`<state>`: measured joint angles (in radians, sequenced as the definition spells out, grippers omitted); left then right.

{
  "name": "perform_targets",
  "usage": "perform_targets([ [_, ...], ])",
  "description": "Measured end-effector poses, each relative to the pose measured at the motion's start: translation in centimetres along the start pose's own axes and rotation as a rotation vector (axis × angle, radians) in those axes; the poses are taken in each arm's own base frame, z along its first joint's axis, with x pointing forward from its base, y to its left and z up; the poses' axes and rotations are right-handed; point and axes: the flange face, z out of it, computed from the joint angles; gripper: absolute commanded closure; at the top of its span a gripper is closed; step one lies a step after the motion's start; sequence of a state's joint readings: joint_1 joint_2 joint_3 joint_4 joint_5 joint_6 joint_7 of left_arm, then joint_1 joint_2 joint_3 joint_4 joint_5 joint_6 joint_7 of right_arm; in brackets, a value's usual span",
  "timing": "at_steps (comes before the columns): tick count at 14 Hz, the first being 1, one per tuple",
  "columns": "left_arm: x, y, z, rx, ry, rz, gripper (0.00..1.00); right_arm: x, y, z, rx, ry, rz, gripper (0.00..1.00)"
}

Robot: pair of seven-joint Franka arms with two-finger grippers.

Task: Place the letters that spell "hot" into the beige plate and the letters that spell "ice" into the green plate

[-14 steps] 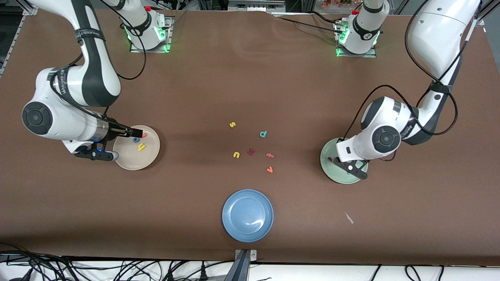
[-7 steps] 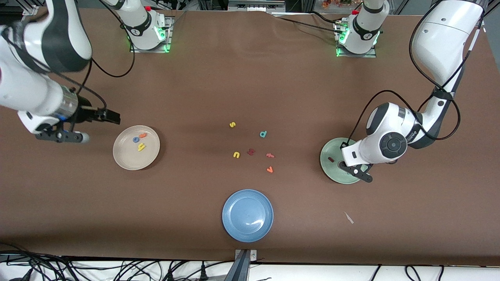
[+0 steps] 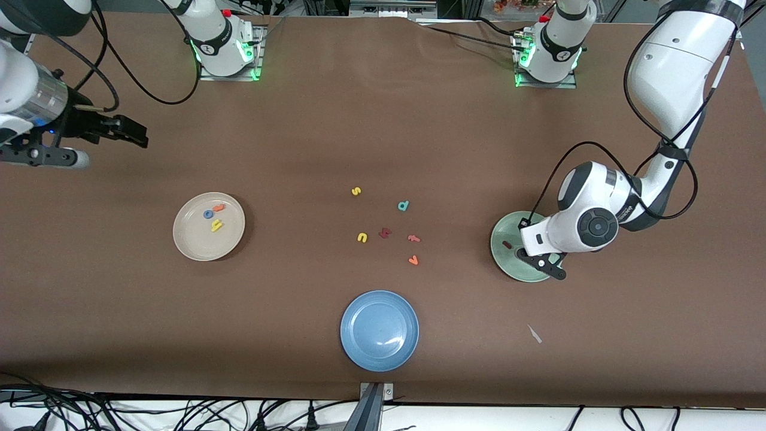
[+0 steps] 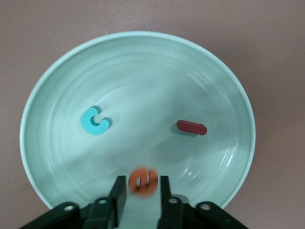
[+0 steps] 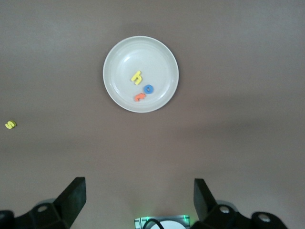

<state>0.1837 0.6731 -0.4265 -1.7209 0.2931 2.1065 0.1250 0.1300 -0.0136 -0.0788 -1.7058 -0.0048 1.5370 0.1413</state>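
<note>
Orange e (image 4: pixel 143 179) sits between left claw (image 4: pixel 141 198) fingers over green plate (image 4: pixel 57 76), probably just released, beside c (image 4: pixel 95 121) and i (image 4: pixel 192 127); right claw (image 5: pixel 138 198) spread wide, waiting above worktop.

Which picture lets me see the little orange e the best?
The left wrist view: the orange e shows big between the left gripper's fingers, over the green plate. In the front view the arm hides it; the right wrist view misses it.

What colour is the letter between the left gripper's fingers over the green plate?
Orange: the e, clearest in the left wrist view, over the green plate.
</note>
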Motion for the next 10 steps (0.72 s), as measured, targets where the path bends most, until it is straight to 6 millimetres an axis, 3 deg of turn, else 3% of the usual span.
perform_targets([
  [3, 0.7, -0.9, -2.7, 0.015, 0.032, -0.014, 0.00, -0.6, 2.0, -0.7, 0.006, -0.007, 0.013, 0.00],
  [8, -0.4, -3.0, -14.0, 0.017, -0.041, -0.084, 0.00, -0.3, 1.7, -0.2, 0.003, -0.019, 0.001, 0.00],
  [10, -1.4, -4.1, -15.8, 0.011, -0.067, -0.112, 0.00, -0.1, 1.8, -0.1, 0.003, -0.020, 0.004, 0.00],
])
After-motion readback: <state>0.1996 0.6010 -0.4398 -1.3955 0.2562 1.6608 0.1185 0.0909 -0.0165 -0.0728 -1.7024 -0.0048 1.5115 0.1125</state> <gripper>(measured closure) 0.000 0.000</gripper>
